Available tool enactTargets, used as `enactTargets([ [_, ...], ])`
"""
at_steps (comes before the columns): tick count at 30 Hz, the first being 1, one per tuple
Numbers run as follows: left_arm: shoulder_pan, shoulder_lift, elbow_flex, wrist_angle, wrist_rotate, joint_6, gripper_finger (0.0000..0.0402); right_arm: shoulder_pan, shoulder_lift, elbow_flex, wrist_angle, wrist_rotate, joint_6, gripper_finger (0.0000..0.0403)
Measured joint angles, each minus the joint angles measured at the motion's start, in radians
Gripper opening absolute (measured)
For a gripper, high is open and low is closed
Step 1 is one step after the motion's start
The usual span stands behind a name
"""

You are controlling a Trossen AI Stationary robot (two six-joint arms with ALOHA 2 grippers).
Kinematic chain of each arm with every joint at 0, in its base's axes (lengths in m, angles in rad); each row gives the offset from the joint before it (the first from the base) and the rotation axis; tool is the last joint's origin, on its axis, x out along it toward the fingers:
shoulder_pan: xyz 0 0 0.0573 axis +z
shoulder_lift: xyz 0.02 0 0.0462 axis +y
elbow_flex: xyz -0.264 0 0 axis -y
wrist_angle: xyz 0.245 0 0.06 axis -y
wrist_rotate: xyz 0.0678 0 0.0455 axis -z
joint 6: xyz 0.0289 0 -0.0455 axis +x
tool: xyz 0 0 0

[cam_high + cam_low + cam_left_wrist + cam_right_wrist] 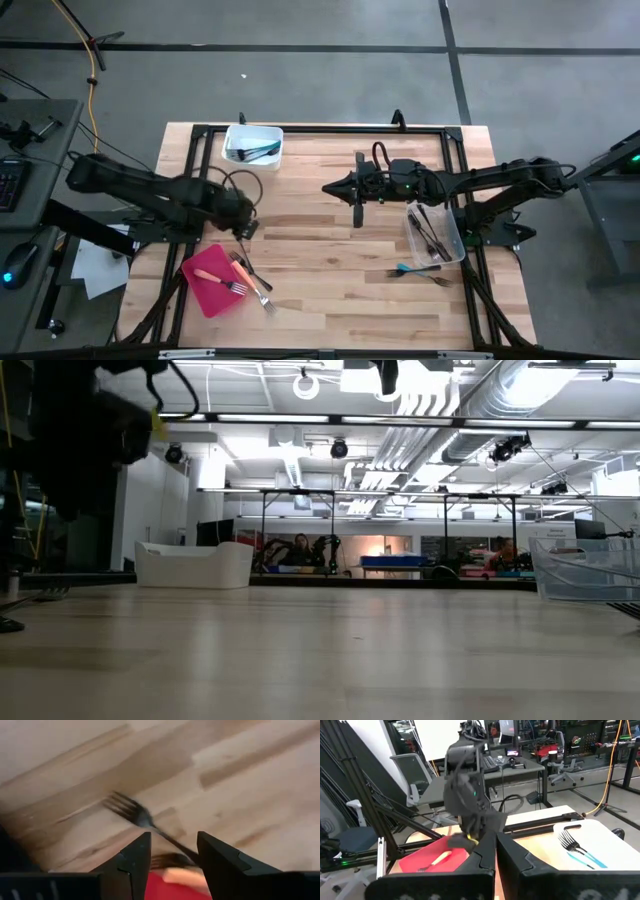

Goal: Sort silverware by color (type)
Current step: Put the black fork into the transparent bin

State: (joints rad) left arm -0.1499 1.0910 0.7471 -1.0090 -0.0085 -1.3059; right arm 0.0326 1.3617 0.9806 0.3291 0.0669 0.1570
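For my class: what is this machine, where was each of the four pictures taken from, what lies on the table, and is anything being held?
Two robot arms work at a wooden table. One camera looks straight down, one sits at table height, and one rides on each wrist. On the table lie a red tray with forks, a white tub, a clear tub with dark cutlery, and a teal fork loose beside it. The left gripper is open above a dark fork, holding nothing. The right gripper is shut and empty, near the middle.
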Motion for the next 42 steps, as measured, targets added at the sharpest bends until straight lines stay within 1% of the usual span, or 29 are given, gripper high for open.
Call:
enactTargets([
  [2, -0.017, 0.039, 0.000, -0.005, -0.028, -0.051, 0.0152, 0.000, 0.000, 0.000, -0.004, 0.000, 0.000, 0.0000],
  [8, -0.050, 0.148, 0.000, 0.004, -0.056, -0.172, 0.0152, 0.000, 0.000, 0.000, -0.011, 0.000, 0.000, 0.0000],
  [10, -0.060, 0.188, 0.000, 0.007, -0.058, -0.228, 0.0152, 0.000, 0.000, 0.000, -0.012, 0.000, 0.001, 0.0000],
  [17, -0.080, 0.290, 0.000, 0.020, -0.058, -0.328, 0.0152, 0.000, 0.000, 0.000, -0.019, 0.000, 0.001, 0.0000],
  [23, -0.102, 0.324, 0.000, 0.020, -0.063, -0.427, 0.0152, 0.000, 0.000, 0.000, -0.019, 0.000, 0.001, 0.0000],
  [26, -0.106, 0.324, -0.039, 0.068, -0.068, -0.467, 0.0152, 0.000, 0.000, 0.000, -0.019, 0.000, 0.000, 0.0000],
  [30, -0.106, 0.316, -0.084, 0.122, -0.046, -0.526, 0.0152, 0.000, 0.000, 0.000, -0.025, 0.000, 0.001, 0.0000],
  [42, -0.109, 0.318, -0.093, 0.177, -0.037, -0.581, 0.0152, 0.000, 0.000, 0.000, -0.035, 0.000, 0.000, 0.0000],
])
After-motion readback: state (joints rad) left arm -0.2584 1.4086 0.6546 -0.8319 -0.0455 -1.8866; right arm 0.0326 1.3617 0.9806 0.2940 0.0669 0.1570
